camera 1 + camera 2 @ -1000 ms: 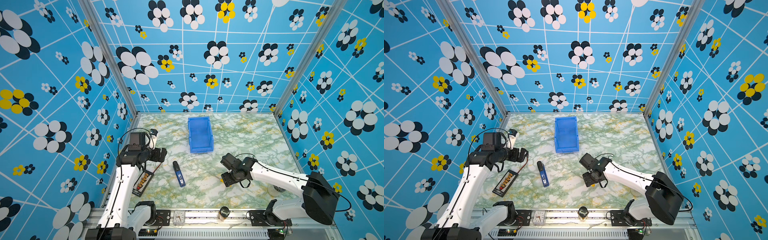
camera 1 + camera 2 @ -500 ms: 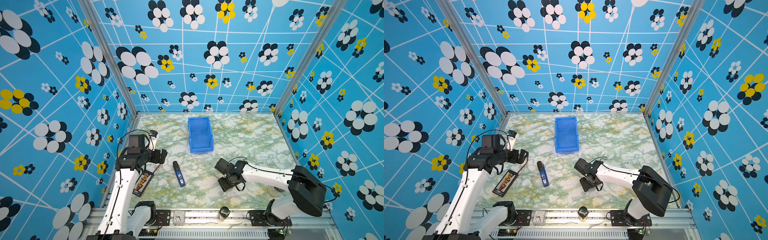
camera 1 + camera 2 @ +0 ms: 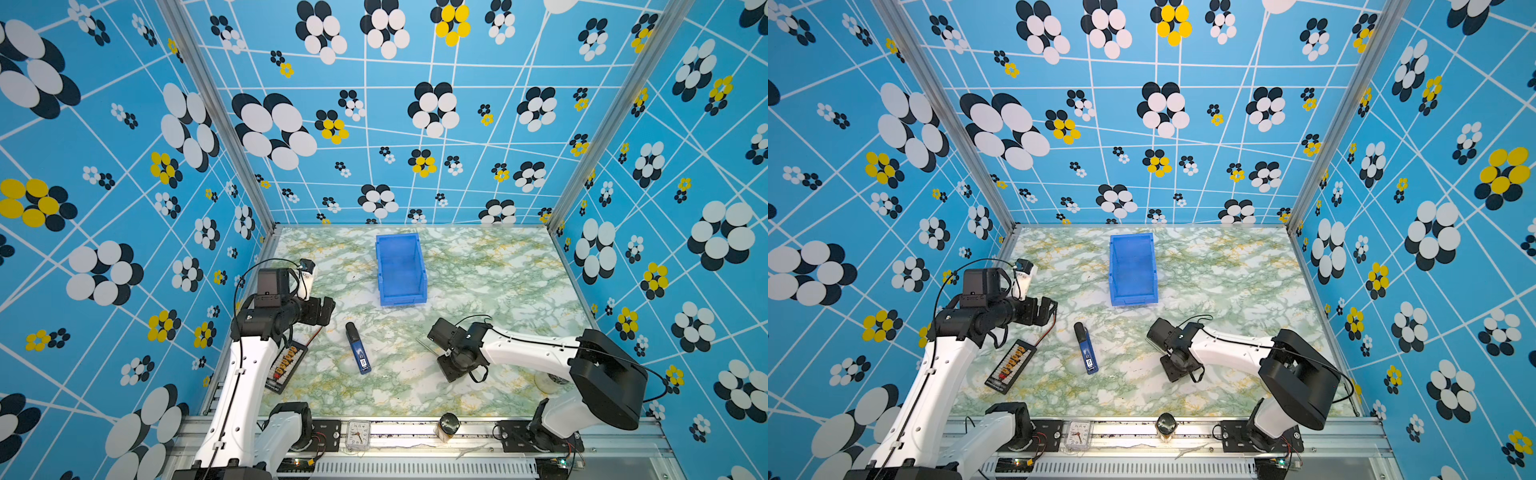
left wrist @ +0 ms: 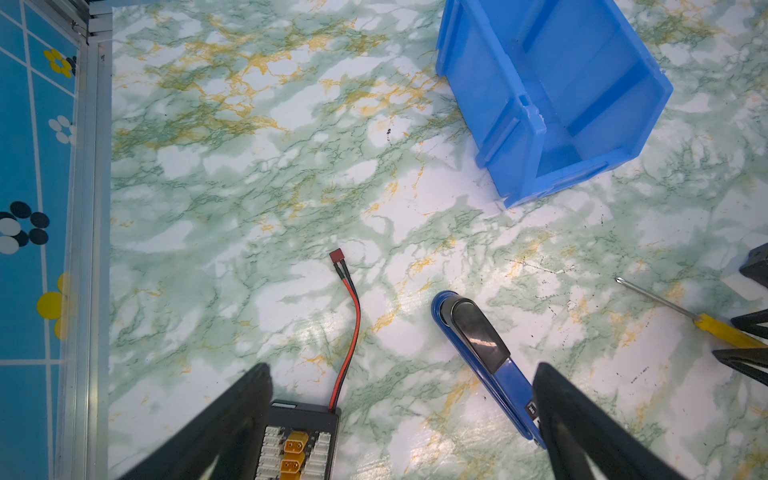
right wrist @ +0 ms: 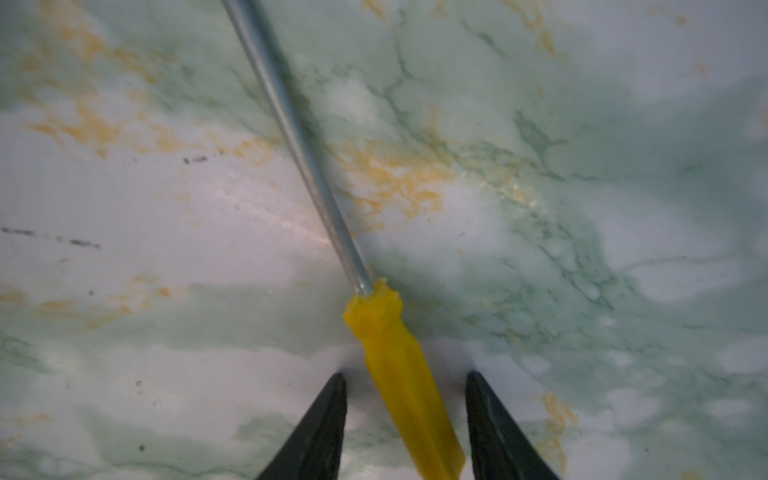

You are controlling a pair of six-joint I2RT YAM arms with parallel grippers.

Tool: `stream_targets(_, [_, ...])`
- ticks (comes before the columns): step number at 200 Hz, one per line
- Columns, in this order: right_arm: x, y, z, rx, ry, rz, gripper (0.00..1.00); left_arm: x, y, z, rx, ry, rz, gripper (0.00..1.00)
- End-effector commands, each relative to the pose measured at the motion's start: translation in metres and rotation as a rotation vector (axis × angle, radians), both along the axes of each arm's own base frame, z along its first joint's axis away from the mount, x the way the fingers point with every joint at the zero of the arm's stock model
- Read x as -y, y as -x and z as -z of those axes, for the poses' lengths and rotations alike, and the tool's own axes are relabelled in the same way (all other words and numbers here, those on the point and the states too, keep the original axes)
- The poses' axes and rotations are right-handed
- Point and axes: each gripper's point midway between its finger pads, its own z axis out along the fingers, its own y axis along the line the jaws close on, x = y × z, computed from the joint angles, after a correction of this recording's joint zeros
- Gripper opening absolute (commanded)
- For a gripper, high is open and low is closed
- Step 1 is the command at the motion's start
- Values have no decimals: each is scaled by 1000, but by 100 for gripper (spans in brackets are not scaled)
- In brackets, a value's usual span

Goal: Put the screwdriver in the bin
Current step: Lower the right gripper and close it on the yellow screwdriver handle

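The screwdriver [image 5: 399, 374] lies flat on the marbled table, its yellow handle toward my right gripper [image 5: 405, 374] and its silver shaft pointing away. The jaws straddle the handle low over the table, with a narrow gap showing on each side, so it is open. The left wrist view shows the screwdriver [image 4: 715, 326] between those black fingertips [image 4: 748, 322]. In both top views the blue bin [image 3: 380, 270] [image 3: 1112, 270] stands upright at the middle back, beyond the right gripper [image 3: 449, 353]. My left gripper [image 4: 401, 368] [image 3: 324, 309] hovers wide open and holds nothing.
A blue-and-black handheld device [image 3: 358, 347] [image 4: 478, 336] lies left of the screwdriver. A black connector board [image 3: 286, 365] with a red-black lead [image 4: 353, 311] sits under the left arm. A small clock [image 3: 358, 434] and a jar [image 3: 446, 426] stand on the front rail.
My right arm has swung left and down onto the screwdriver, and its jaws have narrowed round the handle. The left arm has barely moved.
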Motion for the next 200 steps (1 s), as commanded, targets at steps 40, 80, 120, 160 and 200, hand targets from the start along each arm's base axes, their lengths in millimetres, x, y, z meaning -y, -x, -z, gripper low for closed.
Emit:
stream_targets(40, [19, 8, 13, -23, 82, 29, 37, 1, 1, -2, 3, 8, 2, 99])
stream_targets(80, [20, 8, 16, -17, 79, 50, 33, 1, -1, -6, 5, 16, -9, 99])
stream_targets(120, [23, 9, 17, -11, 75, 62, 22, 3, -1, -10, 9, 29, -9, 99])
stream_targets(160, [22, 10, 17, -11, 64, 63, 13, 3, -1, -10, 8, 33, -12, 99])
stream_targets(200, [22, 5, 7, 32, 37, 83, 11, 3, -1, -14, 15, 31, -9, 99])
